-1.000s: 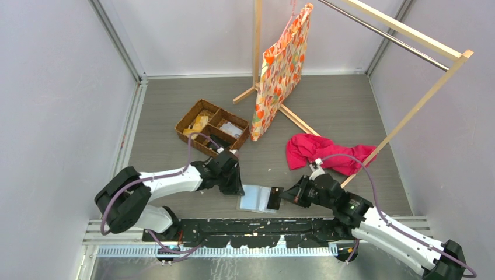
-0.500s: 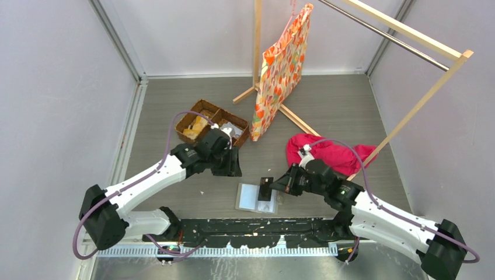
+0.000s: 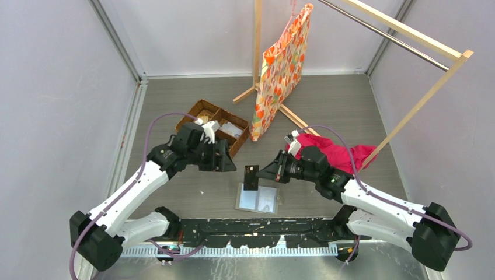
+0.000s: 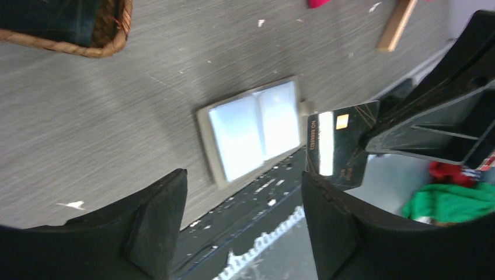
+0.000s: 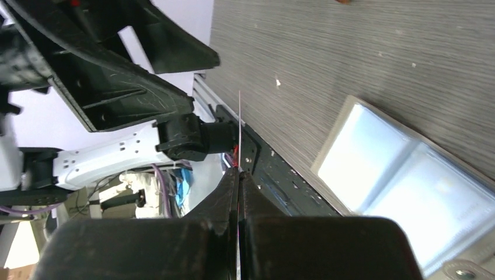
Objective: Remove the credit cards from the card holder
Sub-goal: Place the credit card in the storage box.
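Note:
The card holder (image 3: pixel 257 198) lies spread open on the grey table near the front edge, with its pale blue sleeves facing up (image 4: pixel 254 128). My right gripper (image 3: pixel 264 173) is shut on a dark glossy credit card (image 3: pixel 251 177) with a gold chip (image 4: pixel 338 143). It holds the card upright in the air just beyond the holder. The right wrist view shows that card edge-on (image 5: pixel 239 128) between the closed fingers (image 5: pixel 239 172), with the holder (image 5: pixel 408 192) below. My left gripper (image 3: pixel 225 157) hovers left of the card, open and empty (image 4: pixel 244 175).
A brown wicker divided basket (image 3: pixel 213 127) with small items stands behind the left gripper. A floral bag (image 3: pixel 281 70) hangs from a wooden rack (image 3: pixel 408 41) at the back. A red cloth (image 3: pixel 335 153) lies behind the right arm.
The right gripper has lifted the card up and away from the holder. The left arm has pulled back toward the basket, and its jaws have spread open.

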Tool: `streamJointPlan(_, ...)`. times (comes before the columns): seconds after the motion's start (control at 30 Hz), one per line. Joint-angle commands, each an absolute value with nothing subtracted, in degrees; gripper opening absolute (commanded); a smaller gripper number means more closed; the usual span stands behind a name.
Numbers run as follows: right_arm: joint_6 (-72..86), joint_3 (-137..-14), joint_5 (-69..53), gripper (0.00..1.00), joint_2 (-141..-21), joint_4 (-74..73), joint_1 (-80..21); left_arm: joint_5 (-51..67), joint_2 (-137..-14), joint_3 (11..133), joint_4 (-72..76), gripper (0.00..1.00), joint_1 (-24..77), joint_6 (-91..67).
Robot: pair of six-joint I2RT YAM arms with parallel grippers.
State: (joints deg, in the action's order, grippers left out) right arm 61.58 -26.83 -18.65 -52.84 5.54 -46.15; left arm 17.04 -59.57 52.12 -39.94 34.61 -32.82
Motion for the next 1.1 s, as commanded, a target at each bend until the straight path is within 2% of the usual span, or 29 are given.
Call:
streamJointPlan(0.0,61.59,-30.03,-21.95,0.01,-54.31,12.89,-45.75,33.96,-55.86,47.75,-31.19,0.75,28.36,-36.50)
streamJointPlan(0.1,62.72,-30.21,-22.68,0.01,-55.67,15.65,-45.70,44.45,-54.37,43.12,-21.19,0.73,24.05,-42.99)
streamJointPlan(0.37,66.22,-30.39,-24.13,0.01,-59.94,23.97,-45.66,52.87,-54.75,36.35,-4.07,0.68,22.06,-54.21)
streamJointPlan(0.6,68.66,-30.44,-24.87,0.01,-63.15,29.43,-45.65,52.87,-54.72,35.94,-5.34,0.56,22.06,-52.86)
streamJointPlan(0.83,71.00,-30.39,-25.65,0.01,-66.14,34.71,-45.62,53.74,-55.02,35.78,-7.52,0.51,22.06,-51.15)
streamJointPlan(1.07,72.05,-30.15,-25.75,0.01,-69.31,37.94,-45.70,53.93,-54.97,35.60,-6.67,0.30,22.06,-51.78)
